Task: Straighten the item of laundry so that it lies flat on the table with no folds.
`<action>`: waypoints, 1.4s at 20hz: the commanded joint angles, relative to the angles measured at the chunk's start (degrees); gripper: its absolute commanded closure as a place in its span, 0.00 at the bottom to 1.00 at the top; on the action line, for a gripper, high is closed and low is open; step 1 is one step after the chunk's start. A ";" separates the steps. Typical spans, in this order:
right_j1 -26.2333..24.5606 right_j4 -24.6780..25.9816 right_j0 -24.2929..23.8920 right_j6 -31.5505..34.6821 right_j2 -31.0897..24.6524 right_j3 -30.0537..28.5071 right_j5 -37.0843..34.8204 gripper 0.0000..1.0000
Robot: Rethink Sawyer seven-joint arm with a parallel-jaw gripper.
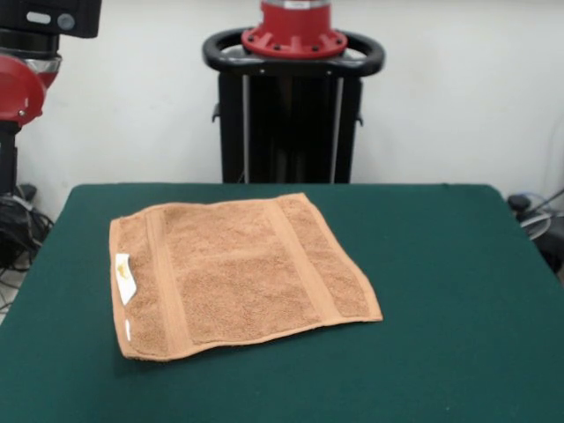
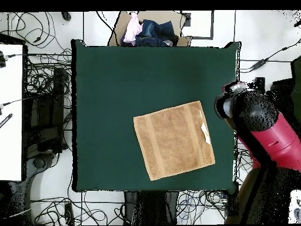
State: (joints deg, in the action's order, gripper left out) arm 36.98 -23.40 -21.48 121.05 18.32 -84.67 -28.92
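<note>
In both views, the arm (image 2: 264, 126) shows beside the flat towel (image 2: 174, 140); claw state unclear.

Lighting: even, diffuse and bright in both views; source direction cannot be told. Front view: the tabletop (image 1: 441, 291) shows flat dark green without glare; the towel (image 1: 233, 273) casts only a thin, soft shadow along its near edge and lower-left corner. Terry texture and both woven bands read clearly; the white label (image 1: 125, 278) at the towel's left edge is slightly overexposed, its print illegible. Wall behind the tabletop is pale and evenly lit. Overhead view: the towel (image 2: 174, 140) appears softer, weave faint; the tabletop (image 2: 117, 88) is uniformly dark, no hotspots.
</note>
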 commanded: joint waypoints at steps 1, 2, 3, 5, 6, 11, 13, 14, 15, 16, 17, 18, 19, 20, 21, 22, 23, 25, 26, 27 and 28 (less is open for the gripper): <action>-2.41 -2.85 1.88 13.17 -6.49 -9.87 5.86 1.00; -2.69 -3.05 1.71 13.10 -6.75 -9.82 6.29 1.00; -2.79 -3.24 1.65 13.16 -7.03 -10.13 7.02 1.00; -3.19 -3.54 1.55 13.25 -7.31 -10.30 7.98 1.00; -3.30 -3.69 1.39 13.09 -7.41 -10.19 7.99 1.00; -3.54 -4.38 1.41 13.11 -7.29 -10.36 8.30 1.00; -3.31 -4.53 1.10 12.86 -7.53 -10.72 8.68 1.00; -3.18 -4.64 1.16 12.89 -7.71 -11.10 9.01 1.00; -3.05 -4.70 0.99 12.79 -7.95 -11.44 9.39 1.00; -2.70 -4.83 0.76 12.55 -8.01 -11.60 9.27 1.00; -2.53 -4.94 0.68 12.50 -8.05 -11.84 9.34 1.00; -1.99 -5.10 0.50 12.38 -8.24 -12.46 9.50 1.00; -1.75 -5.28 0.33 12.31 -8.46 -12.83 9.73 1.00; -0.82 -5.43 0.39 12.37 -8.61 -13.90 10.04 1.00; -0.48 -5.60 0.16 12.32 -8.96 -14.43 10.42 1.00; 0.10 -5.81 0.36 12.49 -9.02 -14.97 10.51 1.00; 0.40 -5.95 0.13 12.42 -9.36 -15.52 11.06 1.00; 0.77 -6.17 -0.35 12.53 -10.79 -17.35 13.46 1.00; 1.10 -6.17 -0.62 12.71 -11.73 -18.72 15.05 1.00; 1.26 -6.19 -0.92 12.67 -12.14 -19.25 15.73 1.00; 1.59 -6.12 -1.06 12.95 -12.83 -20.47 17.05 1.00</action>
State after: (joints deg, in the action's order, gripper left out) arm 38.27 -26.82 -22.02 121.05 14.83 -93.96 -17.73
